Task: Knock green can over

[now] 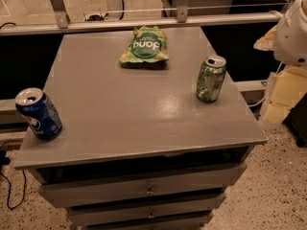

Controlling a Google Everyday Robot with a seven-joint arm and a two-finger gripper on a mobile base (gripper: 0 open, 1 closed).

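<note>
The green can [211,79] stands upright on the grey cabinet top [129,109], near its right edge. It is light green with pale mottling and a silver top with a pull-tab. A white rounded part of my arm [292,32] shows at the upper right edge of the view, to the right of and above the can and apart from it. My open gripper itself is in view just below it.
A blue can [38,114] with a white logo stands at the front left corner. A flat green snack bag [144,46] lies at the back middle. Drawers [144,188] sit below the top. A metal rail [144,23] runs behind the cabinet.
</note>
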